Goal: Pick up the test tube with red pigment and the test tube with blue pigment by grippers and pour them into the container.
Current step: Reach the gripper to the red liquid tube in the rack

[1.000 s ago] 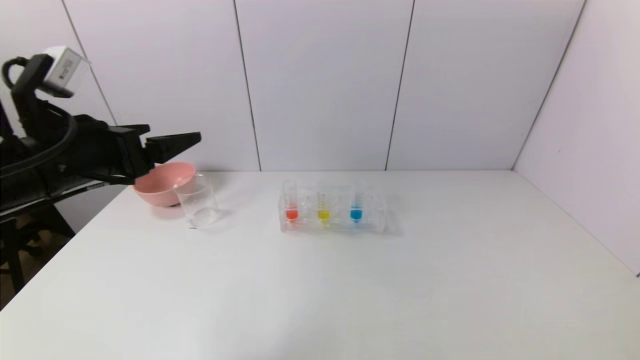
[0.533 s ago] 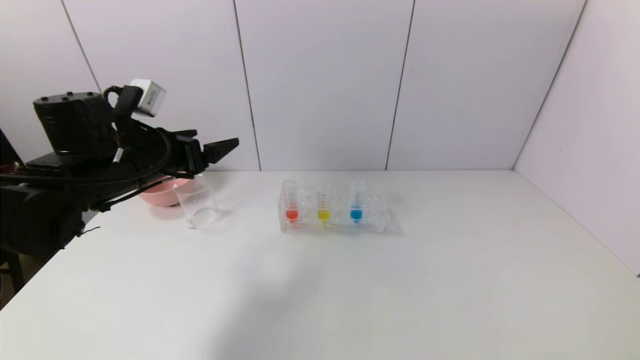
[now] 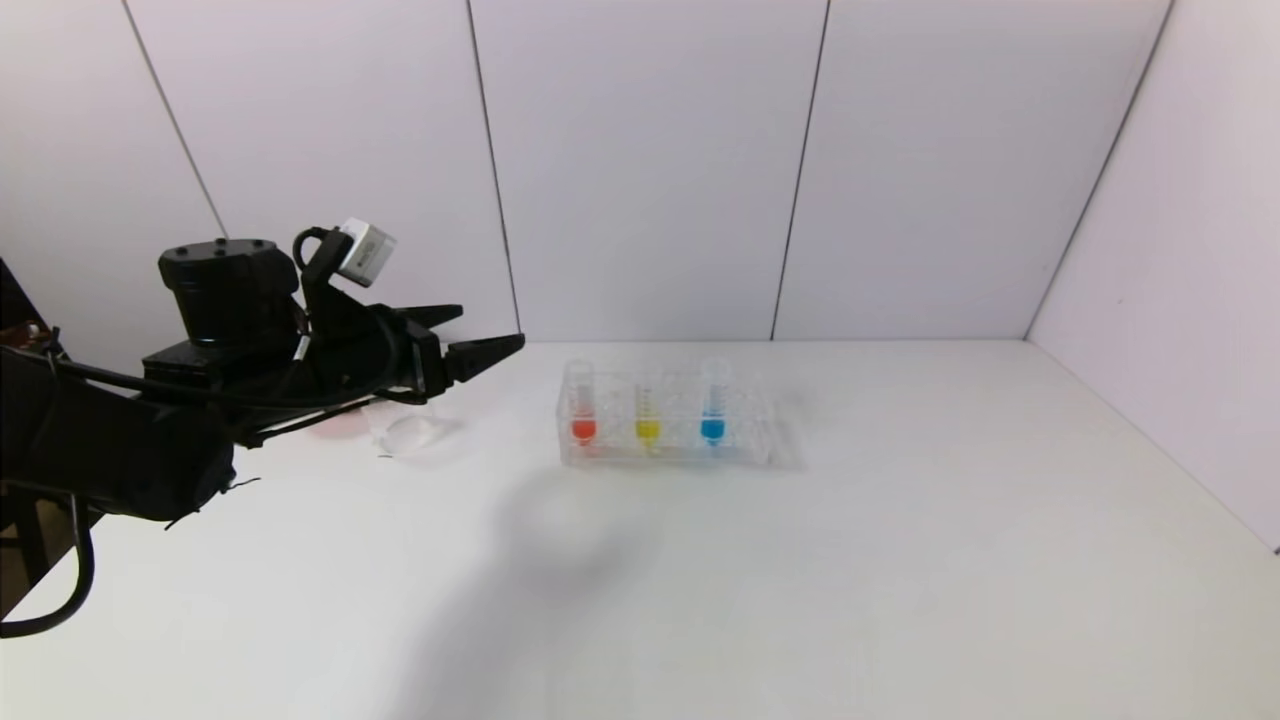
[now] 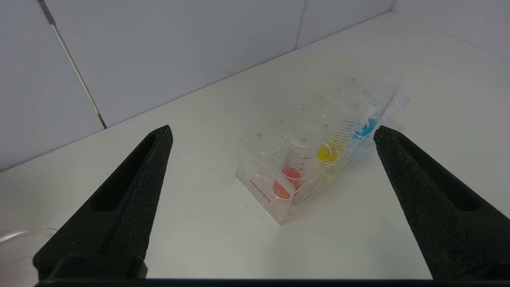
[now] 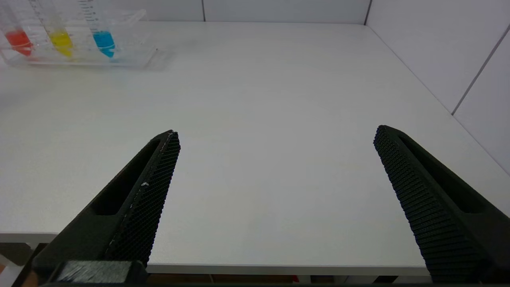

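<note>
near the desk's left edge, the left gripper (image 3: 480, 340) hangs wide and empty, aimed at the red tube (image 3: 581, 405) for grasping.

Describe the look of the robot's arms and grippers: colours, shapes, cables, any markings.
The left arm is matte black, with a chunky cylindrical joint and black cables looping beside it. A small white-grey camera box sits above the left gripper. Its two fingers are long, pointed black wedges with a rough grainy inner face and a hollow slot. The right gripper has matching black wedges with fine cross-hatched pads. No markings are legible.
</note>
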